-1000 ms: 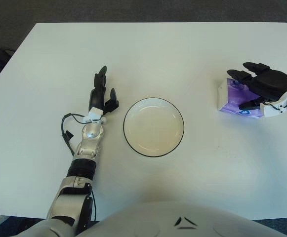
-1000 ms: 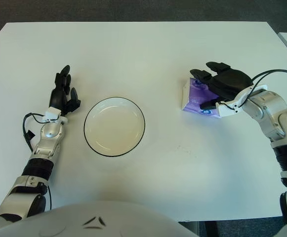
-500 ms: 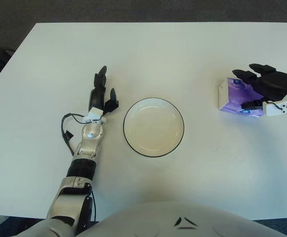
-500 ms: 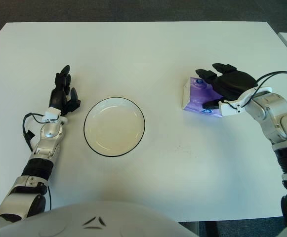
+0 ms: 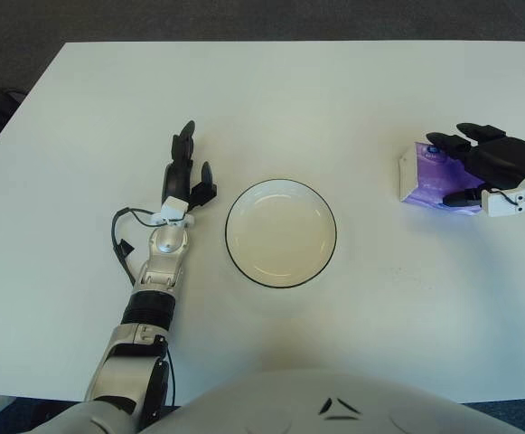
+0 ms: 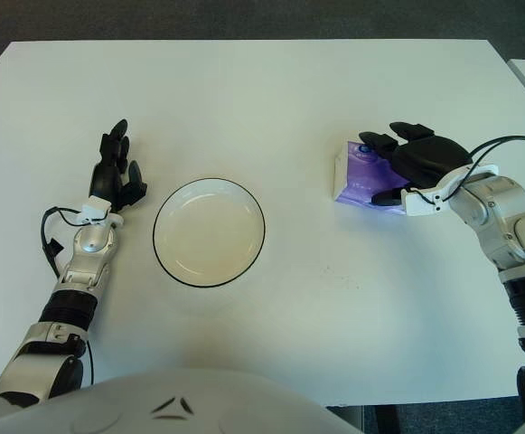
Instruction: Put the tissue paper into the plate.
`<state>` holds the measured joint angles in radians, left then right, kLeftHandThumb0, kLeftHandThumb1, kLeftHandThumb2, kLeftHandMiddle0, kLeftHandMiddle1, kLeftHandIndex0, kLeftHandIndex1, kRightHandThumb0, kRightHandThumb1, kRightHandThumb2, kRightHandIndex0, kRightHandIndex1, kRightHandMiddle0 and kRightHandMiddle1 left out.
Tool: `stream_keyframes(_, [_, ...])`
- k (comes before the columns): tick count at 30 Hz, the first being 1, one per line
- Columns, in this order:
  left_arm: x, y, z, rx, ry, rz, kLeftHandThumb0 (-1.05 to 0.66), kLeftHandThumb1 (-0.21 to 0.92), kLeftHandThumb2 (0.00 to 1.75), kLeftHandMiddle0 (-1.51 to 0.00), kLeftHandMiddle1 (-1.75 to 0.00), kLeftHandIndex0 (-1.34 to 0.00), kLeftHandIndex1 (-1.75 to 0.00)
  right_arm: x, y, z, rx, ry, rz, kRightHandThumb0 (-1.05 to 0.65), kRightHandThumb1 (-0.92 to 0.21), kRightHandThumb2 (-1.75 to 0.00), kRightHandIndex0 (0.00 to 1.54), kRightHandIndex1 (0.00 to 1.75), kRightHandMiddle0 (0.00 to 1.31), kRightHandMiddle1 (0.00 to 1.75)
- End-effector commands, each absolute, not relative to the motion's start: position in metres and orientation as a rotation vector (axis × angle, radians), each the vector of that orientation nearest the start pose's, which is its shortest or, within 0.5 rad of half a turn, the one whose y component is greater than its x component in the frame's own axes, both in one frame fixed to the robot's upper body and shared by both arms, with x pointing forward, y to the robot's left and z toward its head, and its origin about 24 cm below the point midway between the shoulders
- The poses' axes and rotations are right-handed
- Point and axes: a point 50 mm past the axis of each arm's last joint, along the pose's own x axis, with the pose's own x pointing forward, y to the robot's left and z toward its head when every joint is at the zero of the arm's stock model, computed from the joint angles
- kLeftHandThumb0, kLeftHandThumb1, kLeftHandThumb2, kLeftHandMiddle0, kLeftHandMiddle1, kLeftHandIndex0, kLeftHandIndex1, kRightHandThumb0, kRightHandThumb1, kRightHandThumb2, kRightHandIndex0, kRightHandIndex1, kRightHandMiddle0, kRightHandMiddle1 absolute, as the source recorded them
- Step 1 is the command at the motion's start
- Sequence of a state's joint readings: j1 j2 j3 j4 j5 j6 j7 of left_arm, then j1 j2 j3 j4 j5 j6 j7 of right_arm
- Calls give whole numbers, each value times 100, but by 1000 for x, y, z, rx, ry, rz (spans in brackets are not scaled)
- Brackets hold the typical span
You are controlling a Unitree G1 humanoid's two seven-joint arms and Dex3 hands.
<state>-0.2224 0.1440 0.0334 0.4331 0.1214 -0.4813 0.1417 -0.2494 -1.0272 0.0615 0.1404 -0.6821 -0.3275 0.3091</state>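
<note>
Tissue paper sits far out on the robot's right, but the biggest thing in view is the white table [image 6: 271,99], which fills nearly the whole scene and carries everything else. Near its middle, a little toward the robot's left, rests the plate [image 6: 209,232]: round, cream inside, with a thin dark rim, and with nothing lying in it.

Next in size are the two arms. The left hand [image 6: 116,176] is held on edge just beside the plate's left edge, not touching it, its black fingers [image 6: 111,154] stretched straight and pointing away from the robot, loosely apart and holding nothing. The right hand [image 6: 420,163] reaches in from the right edge and lies over the tissue paper [image 6: 360,172], fingers draped across its top and the thumb tucked against its near side, with the hand still open over the pack.

Smallest is the tissue paper itself, a purple pack with a white end face turned toward the plate. It rests on the table well apart from the plate, to the plate's right and slightly farther from the robot, partly hidden under the right hand.
</note>
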Motion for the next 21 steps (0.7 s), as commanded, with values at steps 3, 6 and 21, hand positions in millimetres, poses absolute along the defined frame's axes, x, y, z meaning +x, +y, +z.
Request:
stream_keyframes(3, [257,186,-5,249,-53,88,-77,92,91,-22,0,0,-47,278,-288,160,-1752,-31,388,-105,-92,-47,0,0,0,0])
stream_keyframes(6, [257,187,-5,248,-53,88,-77,92,91,-22,0,0,-47,278,-287,160,-1750,-32,390,-105,-92,-46,0,0,0,0])
stream_keyframes(21, [258,188,-7,225,-53,97,-75,92,91,-24,-1,0,-48,279,-283,149,-1732,-35,425,-105,-92,-48,0,0,0,0])
